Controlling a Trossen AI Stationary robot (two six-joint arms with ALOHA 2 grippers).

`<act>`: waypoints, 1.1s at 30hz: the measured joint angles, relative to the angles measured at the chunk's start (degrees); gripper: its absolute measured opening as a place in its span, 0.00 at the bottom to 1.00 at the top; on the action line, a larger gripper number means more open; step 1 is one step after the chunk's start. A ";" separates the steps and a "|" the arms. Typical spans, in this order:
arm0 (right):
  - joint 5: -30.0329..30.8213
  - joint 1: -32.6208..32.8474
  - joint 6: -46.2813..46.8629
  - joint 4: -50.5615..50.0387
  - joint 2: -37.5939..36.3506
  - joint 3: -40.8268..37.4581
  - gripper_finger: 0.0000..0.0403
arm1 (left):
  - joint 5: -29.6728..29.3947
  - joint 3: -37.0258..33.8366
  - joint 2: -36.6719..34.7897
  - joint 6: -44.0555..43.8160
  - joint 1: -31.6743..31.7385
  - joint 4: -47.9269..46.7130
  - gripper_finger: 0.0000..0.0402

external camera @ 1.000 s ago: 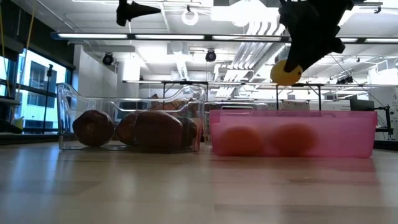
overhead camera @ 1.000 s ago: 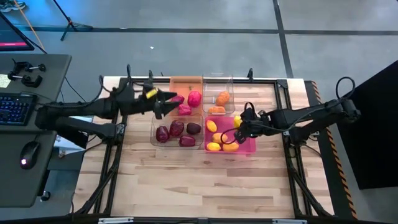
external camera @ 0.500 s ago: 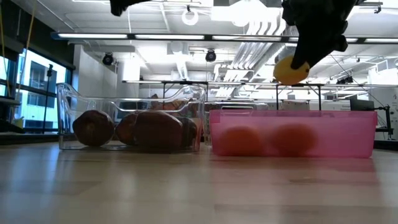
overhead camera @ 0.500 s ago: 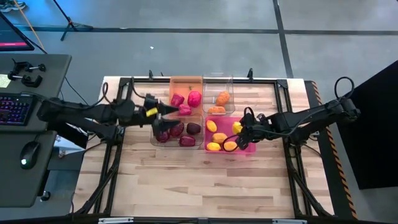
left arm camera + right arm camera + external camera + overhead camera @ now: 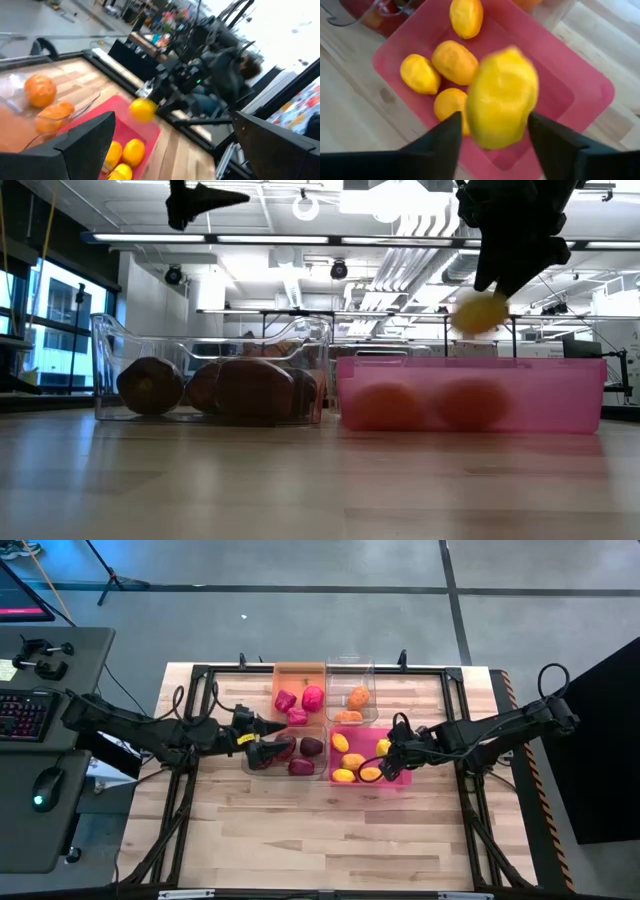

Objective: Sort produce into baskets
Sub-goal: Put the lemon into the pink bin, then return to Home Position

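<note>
My right gripper hangs open over the bright pink bin. A yellow fruit is in the air just below the fingers, blurred and clear of them; it also shows in the right wrist view. Several yellow fruits lie in the pink bin. My left gripper is open and empty above the left rim of the near clear bin, which holds maroon produce. Pink-red produce lies in the orange bin, orange produce in the far clear bin.
The four bins stand close together in a block at the table's far middle. Bare wooden table lies on the near side of them. A black frame runs around the table. A desk with a keyboard stands off the left edge.
My right gripper has let go of the yellow fruit, which has dropped away from the fingers toward the pink bin. My left gripper has drawn back from over the orange bin toward the table's near edge, to the near clear bin.
</note>
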 joint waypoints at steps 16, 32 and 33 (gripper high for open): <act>-0.99 -6.66 -4.01 0.91 -3.35 0.00 0.93 | 6.54 -2.02 -12.45 10.38 10.57 -7.48 0.97; -10.07 -6.49 -9.29 11.14 -8.26 0.02 0.93 | 6.57 -37.23 -43.27 8.01 10.39 13.64 0.97; -10.00 -6.28 -9.28 11.18 -8.99 0.02 0.93 | 6.53 -37.87 -44.76 7.59 10.39 12.41 0.97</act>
